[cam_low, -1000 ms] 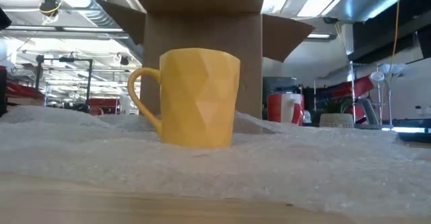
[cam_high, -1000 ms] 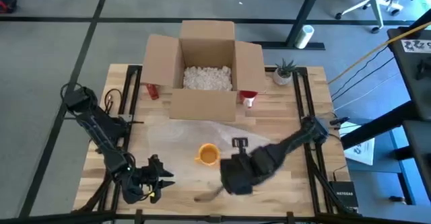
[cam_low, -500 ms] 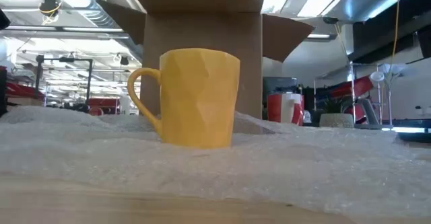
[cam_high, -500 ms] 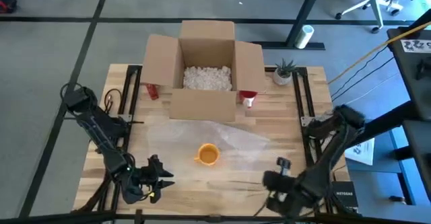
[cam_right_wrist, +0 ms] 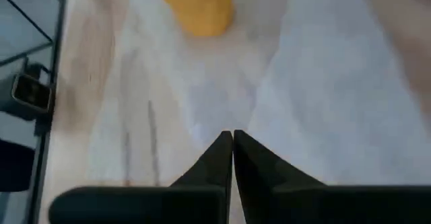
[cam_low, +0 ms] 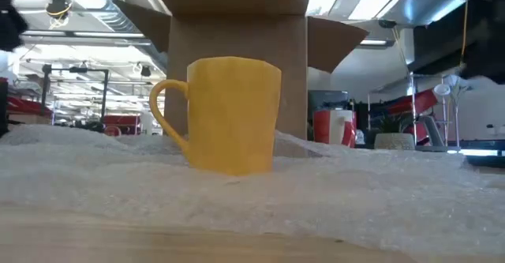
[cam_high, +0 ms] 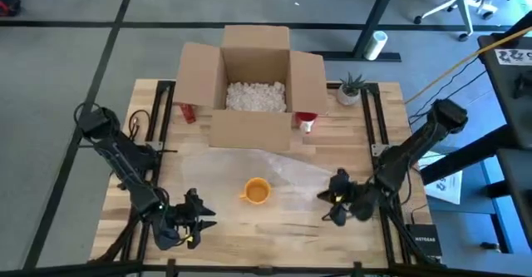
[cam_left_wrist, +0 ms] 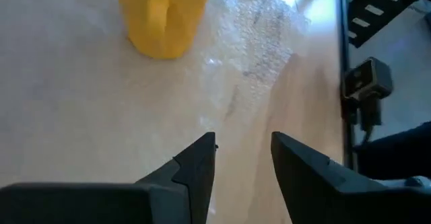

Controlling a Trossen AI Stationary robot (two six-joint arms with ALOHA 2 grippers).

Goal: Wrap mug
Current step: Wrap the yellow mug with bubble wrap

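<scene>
A yellow faceted mug [cam_high: 256, 190] [cam_low: 233, 113] stands upright on a clear bubble-wrap sheet [cam_high: 287, 173] [cam_low: 355, 196] that lies flat on the middle of the wooden table. Its handle points toward the table's left edge. My left gripper [cam_high: 204, 217] [cam_left_wrist: 242, 142] waits open near the near left corner, pointing at the mug [cam_left_wrist: 161, 15]. My right gripper [cam_high: 327, 200] [cam_right_wrist: 233, 136] is shut with nothing between its fingers. It stands over the sheet's right part and points at the mug [cam_right_wrist: 199, 9].
An open cardboard box [cam_high: 253, 86] with white packing peanuts stands at the far middle, with a red object on each side [cam_high: 187, 111] [cam_high: 307, 121]. A small potted plant [cam_high: 351, 90] sits at the far right. Bare wood lies along the near edge.
My right gripper was close to the mug on its near right side. It drew back to the near edge, then moved forward over the sheet's right part, where it now faces the mug. The mug and the sheet have stayed in place.
</scene>
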